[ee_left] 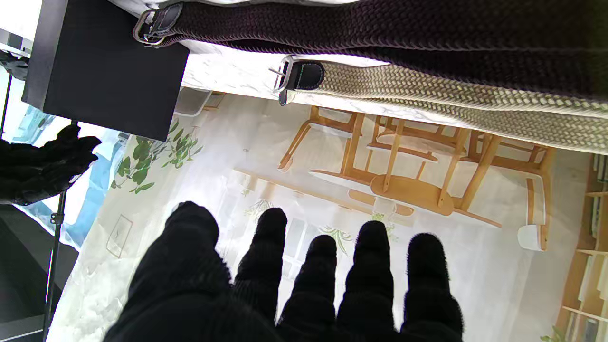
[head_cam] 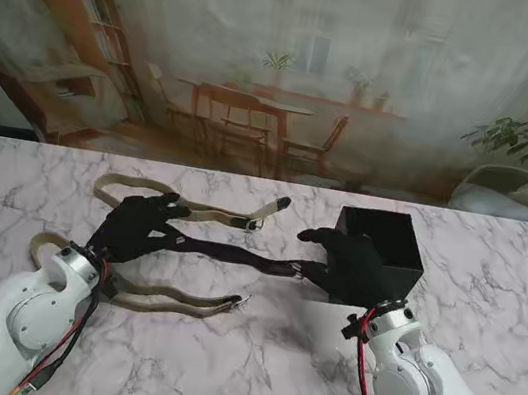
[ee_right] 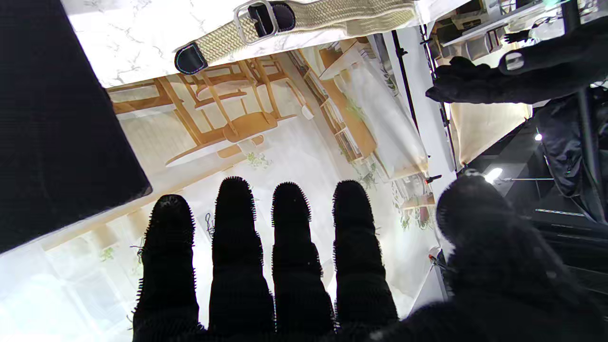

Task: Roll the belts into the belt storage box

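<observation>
Stand view: both hands [head_cam: 143,223] [head_cam: 349,263] spread, empty; dark belt [head_cam: 234,253] lies between.

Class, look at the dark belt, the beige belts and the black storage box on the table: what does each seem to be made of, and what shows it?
Dark belt: braided fabric, matt; the weave shows, with a metal buckle.
Beige belts: woven webbing, herringbone pattern, dark leather-like end tabs.
Storage box: rigid, matt black, flat sharp-edged walls; probably card or plastic, not certain.

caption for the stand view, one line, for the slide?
Both hands open, left hand and right hand, over three unrolled belts: dark belt between two tan ones, black storage box at right.
</observation>
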Controlling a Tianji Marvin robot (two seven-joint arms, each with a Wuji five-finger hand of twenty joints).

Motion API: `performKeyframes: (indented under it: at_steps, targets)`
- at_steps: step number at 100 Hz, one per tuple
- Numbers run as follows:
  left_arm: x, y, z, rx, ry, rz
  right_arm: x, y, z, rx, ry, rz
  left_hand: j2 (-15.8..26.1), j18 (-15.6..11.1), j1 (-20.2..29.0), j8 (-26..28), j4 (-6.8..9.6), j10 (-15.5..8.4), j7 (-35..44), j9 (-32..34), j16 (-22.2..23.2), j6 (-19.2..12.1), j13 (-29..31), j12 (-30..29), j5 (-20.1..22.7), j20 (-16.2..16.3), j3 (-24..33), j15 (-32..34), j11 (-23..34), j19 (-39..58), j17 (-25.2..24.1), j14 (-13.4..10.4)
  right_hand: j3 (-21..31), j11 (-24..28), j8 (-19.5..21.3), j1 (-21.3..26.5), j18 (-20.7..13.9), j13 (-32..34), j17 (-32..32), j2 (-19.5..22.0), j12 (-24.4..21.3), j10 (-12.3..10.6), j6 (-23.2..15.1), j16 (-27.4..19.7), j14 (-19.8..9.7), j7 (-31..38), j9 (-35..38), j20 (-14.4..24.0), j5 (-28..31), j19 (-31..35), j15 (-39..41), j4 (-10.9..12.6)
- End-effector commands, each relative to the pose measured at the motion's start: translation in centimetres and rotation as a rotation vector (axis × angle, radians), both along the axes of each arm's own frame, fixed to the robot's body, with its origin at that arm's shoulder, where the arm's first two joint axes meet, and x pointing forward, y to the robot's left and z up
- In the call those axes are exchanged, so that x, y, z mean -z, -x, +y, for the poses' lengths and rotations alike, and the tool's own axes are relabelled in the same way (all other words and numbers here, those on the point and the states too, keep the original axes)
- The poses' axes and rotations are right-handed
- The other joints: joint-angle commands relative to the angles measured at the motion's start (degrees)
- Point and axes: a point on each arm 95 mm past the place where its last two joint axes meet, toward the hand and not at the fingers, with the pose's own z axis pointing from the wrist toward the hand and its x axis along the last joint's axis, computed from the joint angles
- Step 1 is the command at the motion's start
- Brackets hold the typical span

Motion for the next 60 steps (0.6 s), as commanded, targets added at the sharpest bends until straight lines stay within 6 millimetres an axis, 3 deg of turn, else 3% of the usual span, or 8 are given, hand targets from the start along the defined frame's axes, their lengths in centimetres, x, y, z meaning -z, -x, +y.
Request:
performKeyframes:
  at_steps: [1,60]
  targets:
    - [0.22,0.05,-0.17,0.006,-0.007,0.015,0.16,0.07,0.13,-0.003,0.006,0.007,2.9,1.3,-0.3,-0.4,-1.1,-0.6,-1.0,0.0,0.6,0.6,0.2,0.8,-0.5,1.2,-1.6,0.3,0.9,0.0,-1.0,-0.8,-0.8,0.6,1.2,-0.2,0.3,0.2,-0.4,2.1,-0.2,-0.4,-2.2,0.5,-1.5,0.0,-0.4,0.7,-0.2,0.2,1.3,-0.8]
    - [0.14,0.51,0.03,0.014,-0.003,-0.001,-0.21,0.99,0.55,-0.018,0.011,-0.003,2.8,1.4,-0.5,-0.4,-1.13,-0.5,-1.0,0.2,0.6,0.6,0.4,0.8,-0.4,1.3,-1.7,0.3,0.9,-0.2,-0.9,-0.8,-0.9,0.5,1.1,-0.2,0.4,0.3,-0.4,1.9,-0.2,-0.4,-2.2,0.5,-1.4,0.0,-0.3,0.7,-0.1,0.2,1.4,-0.8]
